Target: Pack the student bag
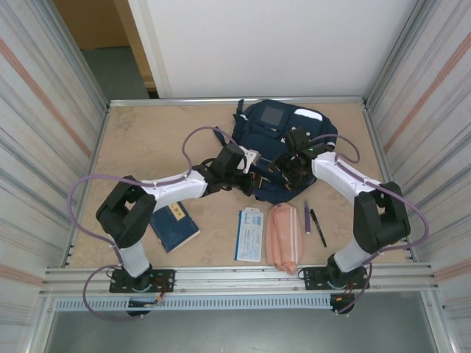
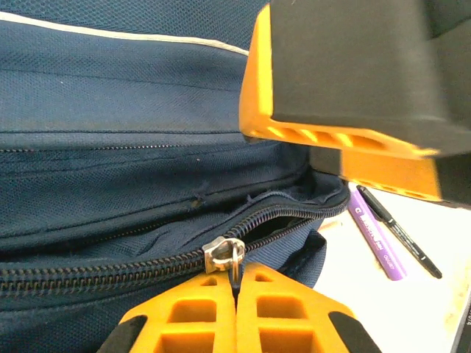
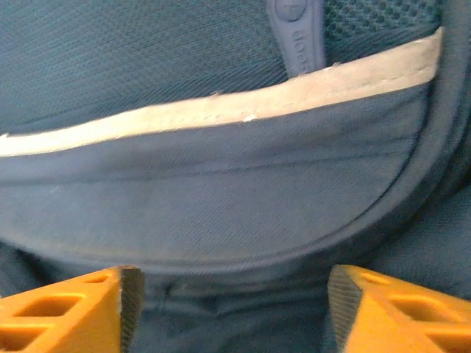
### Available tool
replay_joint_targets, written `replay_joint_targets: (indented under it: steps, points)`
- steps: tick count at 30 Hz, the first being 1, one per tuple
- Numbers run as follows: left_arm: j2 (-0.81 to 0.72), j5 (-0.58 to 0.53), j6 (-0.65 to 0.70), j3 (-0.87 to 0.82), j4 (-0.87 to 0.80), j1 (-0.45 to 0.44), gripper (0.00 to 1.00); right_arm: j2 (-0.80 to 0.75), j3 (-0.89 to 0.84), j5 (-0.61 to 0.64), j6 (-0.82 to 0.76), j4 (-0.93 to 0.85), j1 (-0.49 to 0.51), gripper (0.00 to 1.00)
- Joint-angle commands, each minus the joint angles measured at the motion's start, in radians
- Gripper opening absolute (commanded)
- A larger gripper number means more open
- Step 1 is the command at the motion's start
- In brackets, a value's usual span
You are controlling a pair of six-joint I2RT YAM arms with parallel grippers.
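The student bag (image 1: 283, 140), navy blue with pale patches, lies at the back middle of the table. My left gripper (image 2: 237, 278) is shut on the metal ring of the zipper pull (image 2: 223, 253) at the bag's near side. To the right of the slider the zipper gapes a little; to its left it is closed. In the top view the left gripper (image 1: 257, 174) sits at the bag's front edge. My right gripper (image 3: 232, 298) stands open just over the bag's blue fabric, below a pale stripe (image 3: 221, 110), with nothing between its fingers. Its orange finger (image 2: 331, 136) hangs close above the zipper.
On the table in front of the bag lie a dark blue book (image 1: 174, 226), a white and blue booklet (image 1: 249, 234), a pink pencil pouch (image 1: 283, 237), a purple pen (image 1: 307, 218) and a black pen (image 1: 318, 226). Corrugated walls close in both sides.
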Motion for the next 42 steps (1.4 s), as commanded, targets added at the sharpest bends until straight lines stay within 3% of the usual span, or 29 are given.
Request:
replay_joint_targets:
  steps: [1,3,4,5,9,15,16,17,18,19,21,24,29,31,33,35,37,42]
  points:
    - [-0.029,0.009,-0.026,0.013,0.057,0.031,0.0,0.038,0.014,-0.015,-0.06,0.039,-0.009,0.48]
    - [-0.056,-0.061,-0.011,0.006,-0.018,0.057,0.0,0.039,0.024,-0.024,-0.091,0.047,-0.013,0.29]
    - [-0.075,-0.076,-0.004,-0.005,-0.042,0.077,0.0,0.039,0.03,-0.027,-0.103,0.046,-0.017,0.15]
    - [-0.097,-0.074,-0.007,-0.028,-0.043,0.099,0.0,0.039,0.036,-0.024,-0.109,0.044,-0.021,0.09]
    - [-0.181,-0.034,-0.003,-0.119,-0.028,0.181,0.0,0.045,0.055,-0.027,-0.152,0.041,-0.052,0.0]
    - [-0.259,-0.056,0.054,-0.193,-0.045,0.224,0.0,0.059,0.116,-0.053,-0.284,0.01,-0.097,0.0]
    - [-0.258,-0.042,0.051,-0.194,-0.041,0.223,0.0,0.058,0.126,-0.055,-0.29,-0.004,-0.1,0.1]
    - [-0.251,-0.024,0.04,-0.193,-0.033,0.222,0.0,0.057,0.138,-0.055,-0.288,-0.028,-0.1,0.28]
    - [-0.239,-0.002,0.021,-0.19,-0.023,0.219,0.0,0.057,0.153,-0.057,-0.267,-0.071,-0.1,0.57]
    - [-0.225,0.008,0.005,-0.184,-0.018,0.21,0.0,0.052,0.159,-0.061,-0.222,-0.109,-0.095,0.76]
    - [-0.188,-0.001,0.013,-0.153,-0.032,0.18,0.0,0.026,0.114,-0.064,-0.088,-0.161,-0.072,0.8]
    - [-0.136,0.006,0.025,-0.102,-0.037,0.139,0.0,-0.028,-0.024,-0.14,0.119,-0.05,-0.02,0.97]
    - [-0.099,0.056,-0.026,-0.078,0.036,0.107,0.0,0.002,-0.056,-0.134,0.234,0.015,0.053,0.96]
    - [-0.099,0.062,-0.026,-0.069,0.038,0.102,0.0,0.03,-0.065,-0.15,0.258,0.058,0.073,0.91]
    - [-0.112,0.062,-0.022,-0.073,0.036,0.105,0.0,0.061,-0.06,-0.147,0.241,0.102,0.083,0.74]
    - [-0.131,0.052,-0.012,-0.084,0.029,0.109,0.0,0.079,-0.041,-0.12,0.196,0.112,0.075,0.42]
    - [-0.157,0.06,-0.009,-0.113,0.028,0.129,0.0,0.081,-0.013,-0.072,0.116,0.107,0.065,0.2]
    - [-0.231,0.057,0.028,-0.224,0.014,0.229,0.0,0.125,0.141,-0.053,-0.257,0.02,0.038,0.02]
